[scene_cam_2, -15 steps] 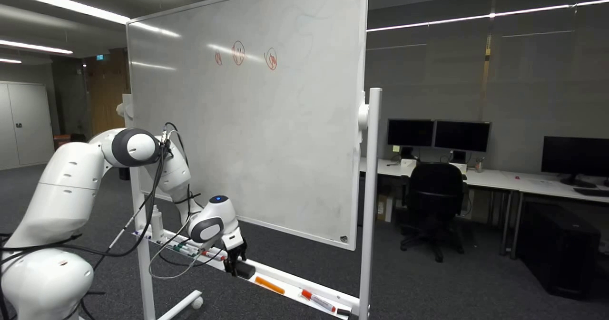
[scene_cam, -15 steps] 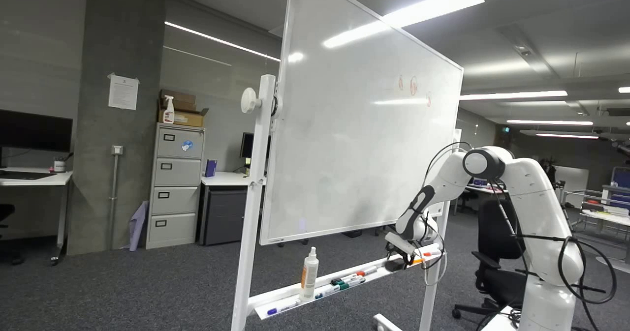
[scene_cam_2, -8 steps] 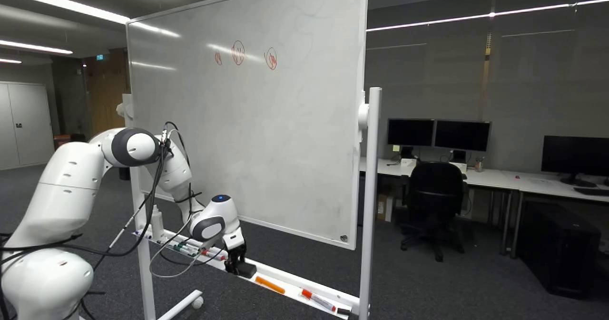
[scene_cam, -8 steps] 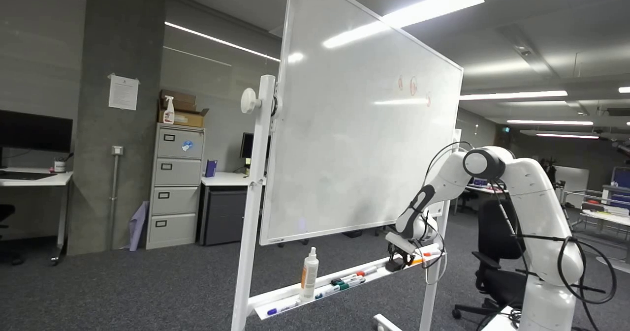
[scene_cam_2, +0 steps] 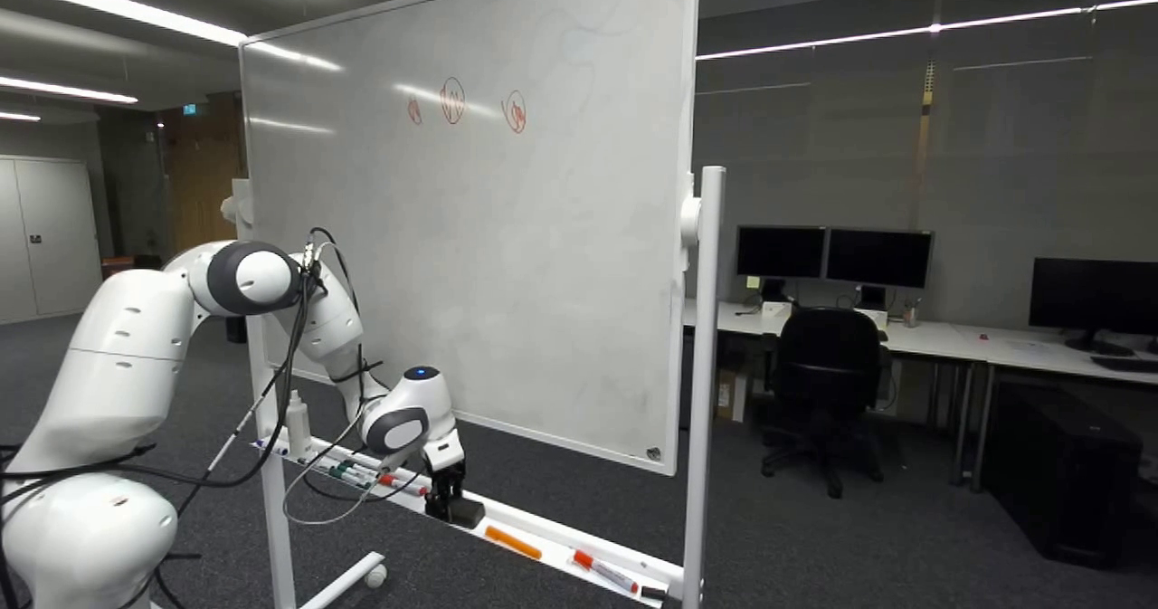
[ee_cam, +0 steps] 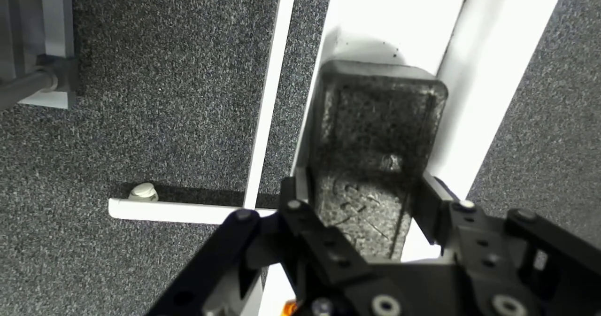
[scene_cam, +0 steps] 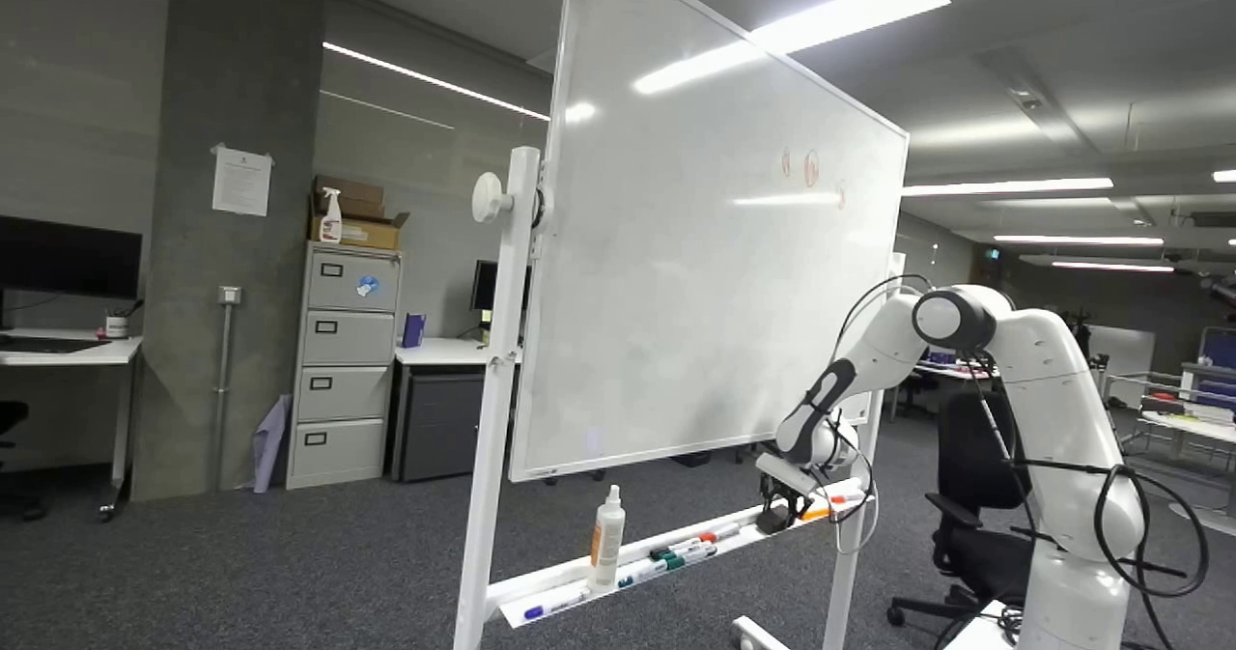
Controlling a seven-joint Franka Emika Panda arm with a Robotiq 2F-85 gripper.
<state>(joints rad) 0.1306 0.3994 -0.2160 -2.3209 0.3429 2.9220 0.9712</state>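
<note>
Pinching the eraser point(ee_cam: 373, 151) by its sides, the hand point(ee_cam: 366, 191) hangs low at the surface point(ee_cam: 389, 15), near the orange marker point(scene_cam_2: 513, 542) and lower than the board point(scene_cam_2: 543, 274)

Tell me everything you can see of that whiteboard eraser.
The whiteboard eraser is a dark grey, rectangular block with rounded corners, apparently plastic or foam. Its scuffed upper face shows pale, dusty smudges and line markings near the hand, which seems to clasp its long sides. Its length runs along the white pen tray; whether its hidden underside rests there, I can't tell.
</note>
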